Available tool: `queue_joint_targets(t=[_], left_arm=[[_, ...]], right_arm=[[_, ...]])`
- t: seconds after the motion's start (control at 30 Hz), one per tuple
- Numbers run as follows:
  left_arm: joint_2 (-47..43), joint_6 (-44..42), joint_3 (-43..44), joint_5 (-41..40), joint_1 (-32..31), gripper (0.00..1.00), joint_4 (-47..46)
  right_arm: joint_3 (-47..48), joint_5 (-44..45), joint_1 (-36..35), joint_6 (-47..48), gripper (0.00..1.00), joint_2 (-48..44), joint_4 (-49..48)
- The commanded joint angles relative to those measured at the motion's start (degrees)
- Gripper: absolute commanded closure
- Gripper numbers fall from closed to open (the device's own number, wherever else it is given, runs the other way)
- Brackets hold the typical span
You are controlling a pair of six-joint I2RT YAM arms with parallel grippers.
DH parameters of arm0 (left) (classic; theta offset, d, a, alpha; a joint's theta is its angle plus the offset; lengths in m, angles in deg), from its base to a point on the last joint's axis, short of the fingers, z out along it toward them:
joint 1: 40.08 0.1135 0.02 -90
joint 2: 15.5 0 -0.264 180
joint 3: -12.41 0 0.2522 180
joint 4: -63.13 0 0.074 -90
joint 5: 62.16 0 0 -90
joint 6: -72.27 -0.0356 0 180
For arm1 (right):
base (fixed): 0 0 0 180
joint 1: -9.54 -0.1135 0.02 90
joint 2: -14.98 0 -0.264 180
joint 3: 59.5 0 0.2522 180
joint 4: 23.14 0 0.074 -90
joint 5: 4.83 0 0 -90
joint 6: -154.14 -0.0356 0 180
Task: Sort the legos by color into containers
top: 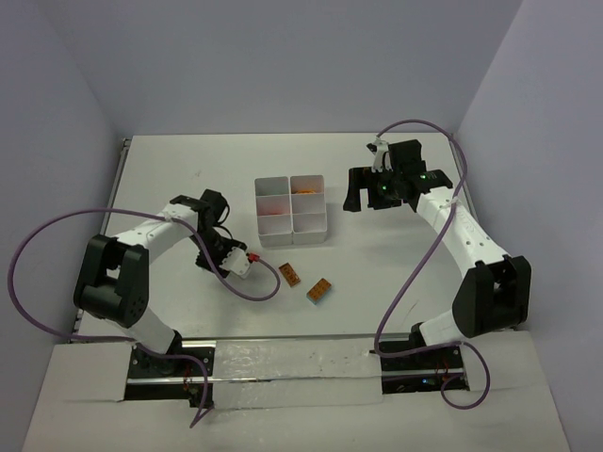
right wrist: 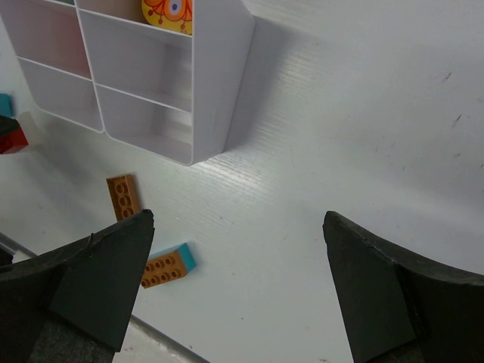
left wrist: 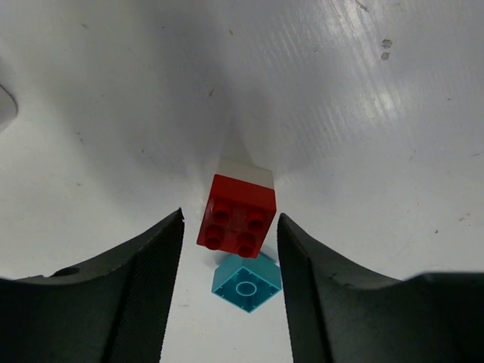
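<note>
Left arm folded, wrist low. The left gripper (left wrist: 231, 227) is partly open, its jaws flanking a square red brick (left wrist: 237, 215) with studs toward the wrist camera; contact cannot be told. A teal brick (left wrist: 246, 283) sits just beside it, one corner hidden. Two orange-brown bricks (top: 291, 274) lie slantwise near the white tray (top: 292, 237). Right arm extended, its right gripper (top: 373, 195) wide open and empty, right of the tray.

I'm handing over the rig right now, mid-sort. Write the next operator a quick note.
Left gripper: open, jaws either side of a red brick, not yet touching; a teal brick lies just beside it.
Right gripper: open, empty, right of the tray.
An orange brick and an orange brick with a teal end lie loose near the tray.
Done: one compartment holds a yellow piece; others unclear.
Left: red, teal and orange bricks.
</note>
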Motion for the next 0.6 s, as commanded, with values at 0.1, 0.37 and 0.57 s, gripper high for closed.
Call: queue_joint_targets(t=[0.1, 0.37, 0.57], left_arm=[[0.1, -1.7, -0.6, 0.5, 0.1, 0.6, -0.6], [-3.5, 6.7, 3.1, 4.8, -0.4, 0.99, -1.2], [-6.5, 49.7, 23.7, 34.0, 0.3, 1.0, -3.3]], right_arm=[[2.9, 0.1, -0.4, 0.7, 0.0, 0.7, 0.1], [1.4, -6.9, -0.5, 1.2, 0.0, -1.7, -2.7], [-3.6, -27.1, -1.0, 3.4, 0.0, -8.6, -9.3]])
